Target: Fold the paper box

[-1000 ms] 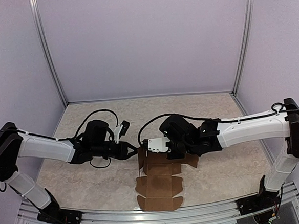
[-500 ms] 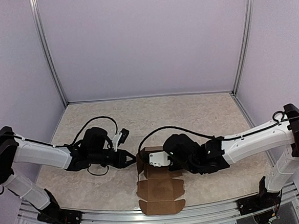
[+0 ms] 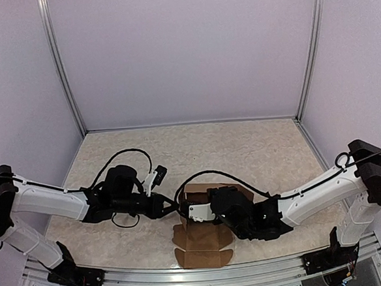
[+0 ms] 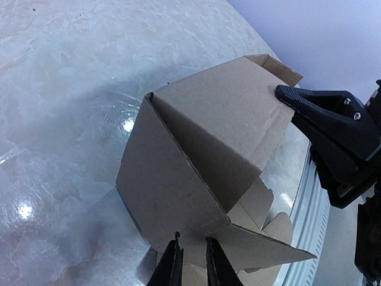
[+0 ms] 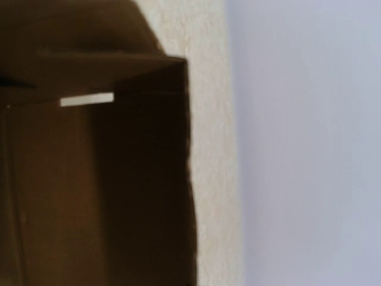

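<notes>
The paper box is brown cardboard, partly raised into walls, with flat tabbed flaps lying toward the near rail. My left gripper is at its left side. In the left wrist view the fingers stand a narrow gap apart over the box's side flap, clamping nothing. My right gripper leans over the box from the right. The left wrist view shows it shut, its tip against the top edge of a raised wall. The right wrist view shows dark cardboard up close beside pale tabletop and lilac wall, its fingers hidden.
A marbled tabletop is enclosed by lilac walls on three sides. An aluminium rail runs along the near edge, just past the box's flaps, and shows in the left wrist view as rail. Black cables loop above both wrists.
My right arm has swung toward the near edge over the box, whose walls stand more upright. The left gripper slid slightly nearer and its fingers parted a little.
</notes>
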Robot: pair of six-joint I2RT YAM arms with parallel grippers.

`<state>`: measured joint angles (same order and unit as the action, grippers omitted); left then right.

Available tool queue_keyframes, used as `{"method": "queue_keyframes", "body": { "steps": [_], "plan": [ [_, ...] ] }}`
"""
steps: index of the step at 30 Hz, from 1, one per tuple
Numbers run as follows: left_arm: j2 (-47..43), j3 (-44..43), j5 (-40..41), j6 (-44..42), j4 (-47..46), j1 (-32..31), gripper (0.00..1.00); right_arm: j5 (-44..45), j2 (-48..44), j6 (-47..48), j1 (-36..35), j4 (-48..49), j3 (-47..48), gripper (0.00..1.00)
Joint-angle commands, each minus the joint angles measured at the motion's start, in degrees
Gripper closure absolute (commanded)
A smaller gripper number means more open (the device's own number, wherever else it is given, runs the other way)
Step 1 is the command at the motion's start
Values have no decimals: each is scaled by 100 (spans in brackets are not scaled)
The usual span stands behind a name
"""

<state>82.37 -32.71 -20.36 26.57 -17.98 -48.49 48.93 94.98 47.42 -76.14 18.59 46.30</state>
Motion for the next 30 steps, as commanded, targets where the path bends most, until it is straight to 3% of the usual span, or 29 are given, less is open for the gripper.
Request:
{"method": "queue_keyframes", "body": {
  "steps": [1, 8, 13, 30],
  "plan": [
    [9, 133, 57, -102, -239, -111, 84, 309, 143, 136, -106, 644, -105, 100],
    [233, 107, 222, -197, -311, -208, 82, 294, 119, 21, -139, 555, -113, 100],
    [281, 68, 505, -293, -313, -247, 72, 130, 74, -243, -165, 291, -58, 100],
    [331, -13, 1068, -506, -584, -500, 59, 246, 448, -585, -303, 162, 10, 100]
  ]
}}
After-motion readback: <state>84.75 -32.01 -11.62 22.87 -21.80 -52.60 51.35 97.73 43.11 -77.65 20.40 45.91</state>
